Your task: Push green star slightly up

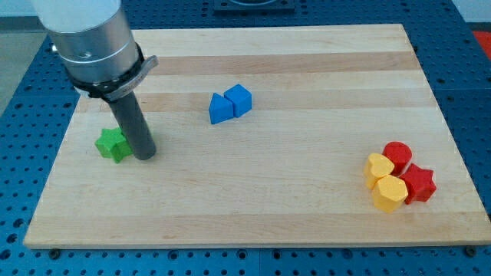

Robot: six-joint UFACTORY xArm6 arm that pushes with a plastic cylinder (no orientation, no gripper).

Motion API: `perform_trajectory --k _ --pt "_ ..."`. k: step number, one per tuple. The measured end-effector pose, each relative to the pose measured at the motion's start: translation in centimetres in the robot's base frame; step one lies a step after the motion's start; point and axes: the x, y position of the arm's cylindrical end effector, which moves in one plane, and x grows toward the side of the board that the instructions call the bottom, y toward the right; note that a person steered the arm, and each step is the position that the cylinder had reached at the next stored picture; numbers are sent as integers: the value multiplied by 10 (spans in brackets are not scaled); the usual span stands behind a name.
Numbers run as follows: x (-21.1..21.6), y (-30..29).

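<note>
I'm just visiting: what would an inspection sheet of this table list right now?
Surface: wooden board, pale, flat.
Job's things: green star, at the view's left.
Clutter: two blue blocks touching; two yellow blocks and two red blocks clustered at the view's right.
Grippers: none; my tip sits just right of the green star, about touching it.
Cables: nothing seen.
Surroundings: blue perforated table.

One camera looks down at a slant on the whole wooden board (307, 199) from its near edge.
</note>
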Motion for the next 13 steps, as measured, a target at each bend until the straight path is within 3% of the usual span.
perform_trajectory --k 2,5,6,8,11,13 --pt "30 -9" --pt "24 -89" --pt "26 -91" --pt "47 -40" --pt "17 -94" --pt "44 -53"
